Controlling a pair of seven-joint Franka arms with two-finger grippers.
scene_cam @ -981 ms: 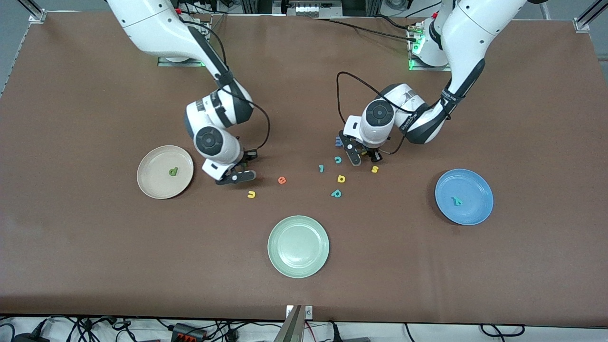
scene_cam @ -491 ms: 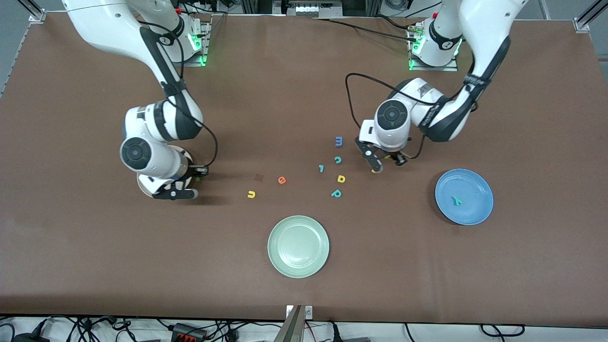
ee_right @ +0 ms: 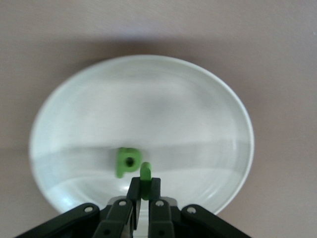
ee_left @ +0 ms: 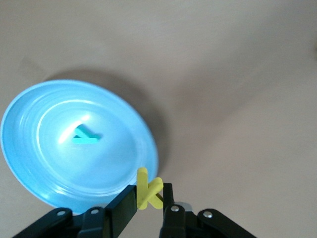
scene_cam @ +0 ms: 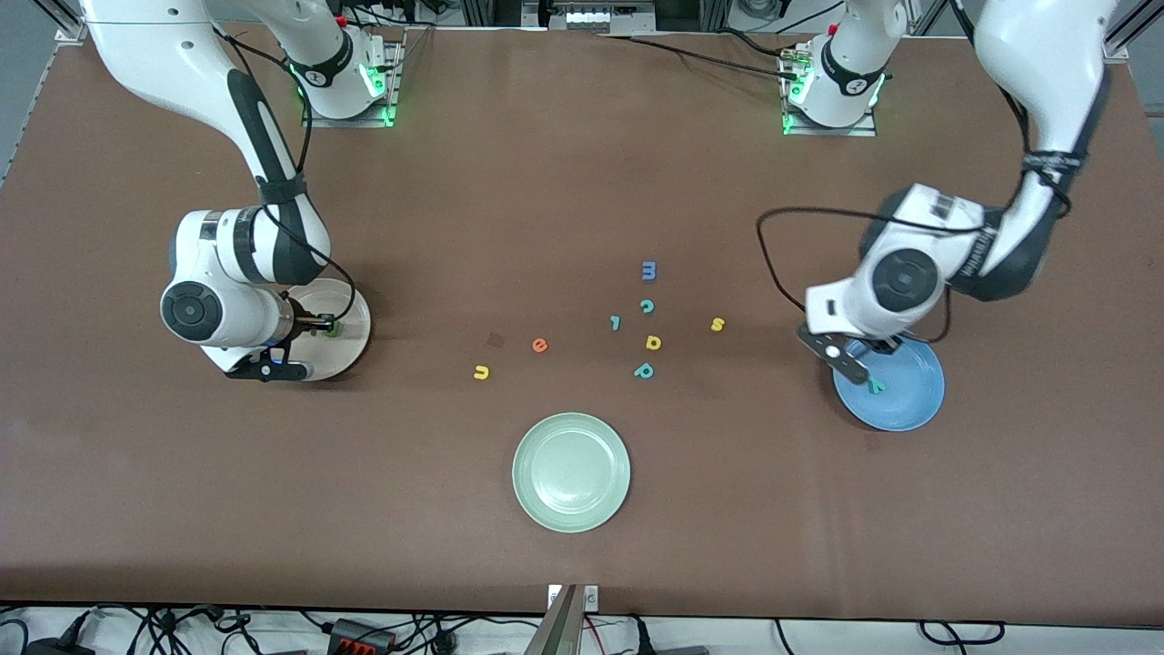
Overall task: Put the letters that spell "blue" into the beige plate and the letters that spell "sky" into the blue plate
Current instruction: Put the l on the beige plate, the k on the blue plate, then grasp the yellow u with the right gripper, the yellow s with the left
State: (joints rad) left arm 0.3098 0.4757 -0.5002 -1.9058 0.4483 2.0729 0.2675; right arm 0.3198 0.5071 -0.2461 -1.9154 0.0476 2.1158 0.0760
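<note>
Nearest the front camera, a strip of cables (scene_cam: 364, 632) runs along the table edge, then the brown table (scene_cam: 182, 509) cover. Pale green plate (scene_cam: 571, 471) sits next on it, nothing in it. Farther back, loose letters: yellow "u" (scene_cam: 481, 371), teal bowl-and-stem letter (scene_cam: 644, 370), orange "e" (scene_cam: 540, 345), yellow "a" (scene_cam: 653, 342), yellow "s" (scene_cam: 717, 324), small teal "l" (scene_cam: 616, 322), teal "c" (scene_cam: 647, 306), blue "m" (scene_cam: 649, 269) farthest. Blue plate (ee_left: 44, 163), toward the left arm's end, holds teal "y" (ee_left: 84, 135). Left gripper (ee_left: 148, 198) hangs over its rim, clamped on yellow "k" (ee_left: 147, 188). Beige plate (ee_right: 198, 99), toward the right arm's end, holds green "d" (ee_right: 127, 161). Right gripper (ee_right: 143, 191) is over it, pinching green "l" (ee_right: 145, 174). Arm bases (scene_cam: 346, 82) show green lights at the top edge.
</note>
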